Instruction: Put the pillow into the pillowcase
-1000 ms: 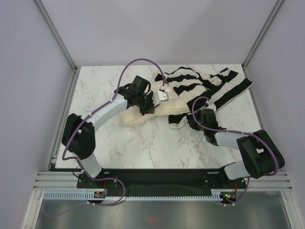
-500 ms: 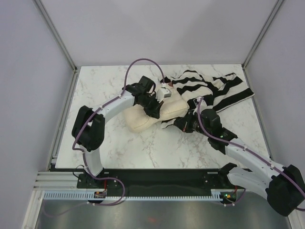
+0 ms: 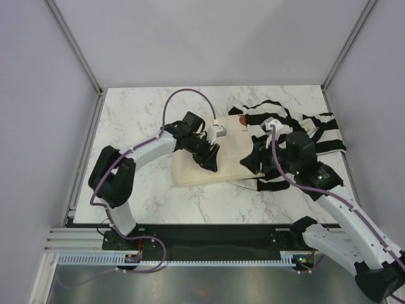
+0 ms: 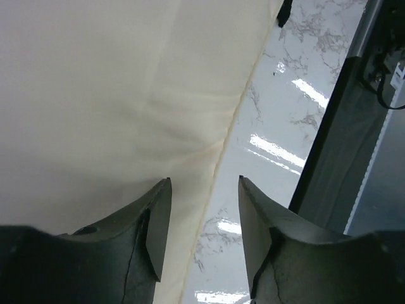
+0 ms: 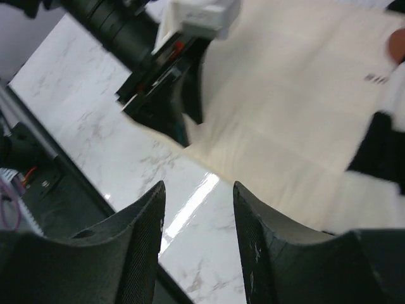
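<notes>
The cream pillow (image 3: 196,170) lies flat on the marble table, its brown patch (image 3: 242,118) at the far edge. The black-and-white striped pillowcase (image 3: 319,126) is bunched against the pillow's right end, and a strip of it shows under the near right corner. My left gripper (image 3: 210,159) hovers open over the pillow's middle. In the left wrist view the left gripper (image 4: 204,182) has the pillow (image 4: 114,95) seam running below its gap. My right gripper (image 3: 249,163) is open at the pillow's right part. In the right wrist view the right gripper (image 5: 198,185) holds nothing, over bare table beside the pillow (image 5: 297,120).
Marble table (image 3: 139,120) with grey walls and metal posts on three sides. A black base strip (image 3: 215,234) runs along the near edge. The left gripper (image 5: 166,104) shows in the right wrist view, close by. Purple cables loop over both arms.
Both grippers went from shut to open. The pillow, bunched up before, now lies flat and spread out. The right arm swung in and up; the pillowcase shifted right.
</notes>
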Robot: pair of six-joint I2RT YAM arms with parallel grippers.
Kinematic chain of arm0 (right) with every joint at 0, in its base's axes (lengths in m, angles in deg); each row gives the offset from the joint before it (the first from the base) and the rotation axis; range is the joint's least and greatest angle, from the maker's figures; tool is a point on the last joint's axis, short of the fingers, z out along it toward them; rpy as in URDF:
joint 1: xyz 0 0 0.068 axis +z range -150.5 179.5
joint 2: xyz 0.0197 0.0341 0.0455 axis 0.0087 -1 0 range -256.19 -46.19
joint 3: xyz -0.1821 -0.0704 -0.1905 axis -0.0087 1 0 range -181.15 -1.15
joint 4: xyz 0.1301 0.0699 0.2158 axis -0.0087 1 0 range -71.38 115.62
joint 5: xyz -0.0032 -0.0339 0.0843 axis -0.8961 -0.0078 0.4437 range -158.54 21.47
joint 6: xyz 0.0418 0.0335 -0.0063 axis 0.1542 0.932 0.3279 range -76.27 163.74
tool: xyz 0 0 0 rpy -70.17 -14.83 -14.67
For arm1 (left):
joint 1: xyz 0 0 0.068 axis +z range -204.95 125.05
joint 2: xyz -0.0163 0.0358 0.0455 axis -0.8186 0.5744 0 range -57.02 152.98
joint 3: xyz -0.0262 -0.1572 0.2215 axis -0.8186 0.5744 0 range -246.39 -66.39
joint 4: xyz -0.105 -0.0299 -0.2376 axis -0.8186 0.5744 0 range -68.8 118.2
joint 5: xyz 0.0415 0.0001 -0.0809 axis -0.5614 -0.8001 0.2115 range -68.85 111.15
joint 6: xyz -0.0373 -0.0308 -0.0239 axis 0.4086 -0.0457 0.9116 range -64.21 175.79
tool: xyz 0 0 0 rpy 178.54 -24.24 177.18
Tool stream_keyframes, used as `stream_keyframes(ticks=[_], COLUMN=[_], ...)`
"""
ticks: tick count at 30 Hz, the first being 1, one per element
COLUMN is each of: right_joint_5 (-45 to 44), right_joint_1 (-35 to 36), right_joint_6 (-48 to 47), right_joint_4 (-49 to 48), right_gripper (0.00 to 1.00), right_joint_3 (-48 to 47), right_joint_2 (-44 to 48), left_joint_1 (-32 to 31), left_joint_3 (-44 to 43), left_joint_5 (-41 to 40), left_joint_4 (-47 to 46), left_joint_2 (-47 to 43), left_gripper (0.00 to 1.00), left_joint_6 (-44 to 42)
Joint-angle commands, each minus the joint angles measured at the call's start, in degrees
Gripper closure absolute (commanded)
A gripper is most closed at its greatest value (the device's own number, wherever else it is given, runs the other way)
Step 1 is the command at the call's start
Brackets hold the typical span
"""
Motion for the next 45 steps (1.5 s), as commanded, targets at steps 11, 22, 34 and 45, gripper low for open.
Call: stream_keyframes(ticks=[11,22,34,45], right_joint_5=[-31.96,-39.87,-29.87,-8.18], right_joint_1=[-1.64,-4.28,-7.88,-8.67], right_joint_6=[-21.53,-25.73,-29.36,-21.99], right_joint_4=[6.5,2.89,3.06,3.06], right_gripper=[0.37,0.25,0.21,1.0], right_joint_3=[-37.98,-69.09,-75.53,-73.87], right_joint_2=[-46.76,-77.88,-90.3,-85.31], left_joint_1=[21.0,26.72,27.95,27.95], left_joint_3=[4.89,3.4,5.33,3.31], left_joint_5=[-5.17,-9.05,-4.93,5.42], left_joint_4=[-2.25,-4.88,-10.77,-16.39], left_joint_2=[-15.38,-7.9,-0.7,7.91], left_gripper=[0.0,0.0,0.0,0.18], left_joint_6=[14.15,14.76,23.64,27.07])
